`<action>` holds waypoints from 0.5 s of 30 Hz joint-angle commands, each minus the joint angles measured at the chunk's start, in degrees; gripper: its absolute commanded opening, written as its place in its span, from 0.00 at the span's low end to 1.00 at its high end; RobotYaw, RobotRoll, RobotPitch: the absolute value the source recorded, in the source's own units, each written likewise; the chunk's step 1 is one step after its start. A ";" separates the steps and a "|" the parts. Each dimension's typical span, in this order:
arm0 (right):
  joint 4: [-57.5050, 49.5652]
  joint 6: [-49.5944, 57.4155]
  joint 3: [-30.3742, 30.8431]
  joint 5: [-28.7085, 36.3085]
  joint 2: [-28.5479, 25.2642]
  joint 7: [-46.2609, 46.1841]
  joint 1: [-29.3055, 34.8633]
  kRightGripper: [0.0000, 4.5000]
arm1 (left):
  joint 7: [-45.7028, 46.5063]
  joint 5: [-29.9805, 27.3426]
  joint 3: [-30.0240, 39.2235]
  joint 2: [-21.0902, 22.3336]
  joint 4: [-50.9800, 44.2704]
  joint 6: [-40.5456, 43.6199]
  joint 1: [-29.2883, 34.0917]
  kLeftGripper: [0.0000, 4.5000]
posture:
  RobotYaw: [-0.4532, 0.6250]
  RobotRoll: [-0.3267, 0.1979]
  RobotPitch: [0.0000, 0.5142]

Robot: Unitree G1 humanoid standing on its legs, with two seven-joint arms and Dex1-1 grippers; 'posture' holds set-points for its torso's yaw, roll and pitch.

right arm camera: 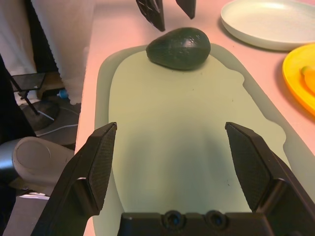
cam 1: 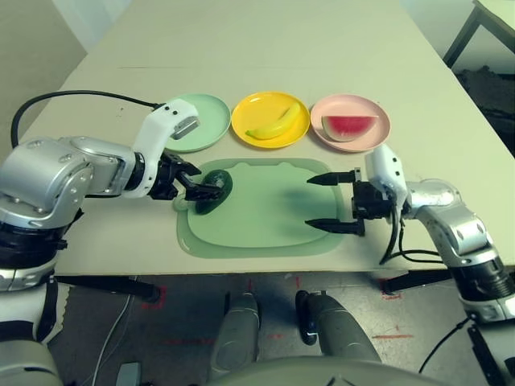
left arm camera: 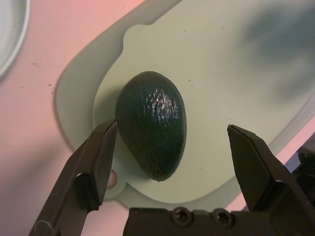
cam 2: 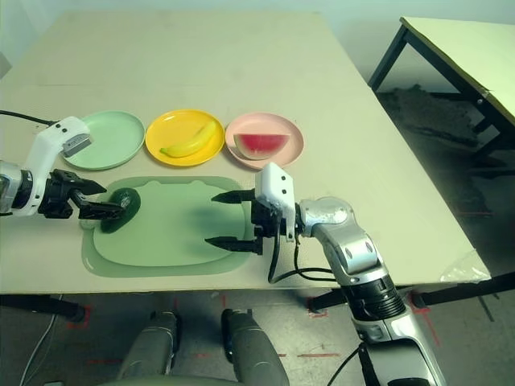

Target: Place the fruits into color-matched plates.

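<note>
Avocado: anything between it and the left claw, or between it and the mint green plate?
Nothing visible blocks either. The left claw is open over the avocado, one finger to each side. From there to the mint green plate lies only flat mat edge and bare tabletop.

Green mat, middle and right: bare, open for a hand to come down
Mat, left end: blocked by the avocado (cam 1: 214,191), left hand (left arm camera: 172,152) just beside it
Mint plate (cam 1: 211,122): empty, open from above
Yellow plate (cam 1: 245,112): banana (cam 1: 275,125) in the way
Pink plate (cam 1: 352,104): watermelon wedge (cam 1: 348,126) in the way
Surface (cam 1: 241,48) beyond plates: free
</note>
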 commanded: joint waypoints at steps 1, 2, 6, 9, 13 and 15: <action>-2.72 1.39 1.08 0.32 0.40 -1.27 1.10 0.99 | 0.80 1.48 -1.04 -0.80 1.03 -1.04 0.28 1.00 | 0.39 0.62 0.38; -3.02 1.61 1.29 0.35 0.56 -1.56 1.23 0.99 | 1.12 1.55 -0.77 -1.53 1.72 -1.07 0.25 1.00 | 0.39 0.62 0.38; -3.42 1.33 2.78 -0.08 1.38 -1.80 1.67 0.99 | 1.67 2.23 -1.42 -3.03 1.98 -1.46 0.98 1.00 | 0.39 0.62 0.38; -4.10 2.03 3.20 0.39 1.73 -2.23 1.35 0.99 | 2.02 2.57 -1.76 -3.82 1.82 -1.08 0.83 1.00 | 0.39 0.62 0.38; -4.42 2.49 3.28 0.62 1.94 -2.61 1.09 0.99 | 2.67 3.39 -2.91 -4.50 1.85 -1.08 0.50 1.00 | 0.39 0.62 0.38; -4.49 2.58 3.25 0.64 1.96 -2.68 1.09 0.99 | 2.91 3.47 -3.36 -4.74 1.66 -1.01 0.56 1.00 | 0.39 0.62 0.38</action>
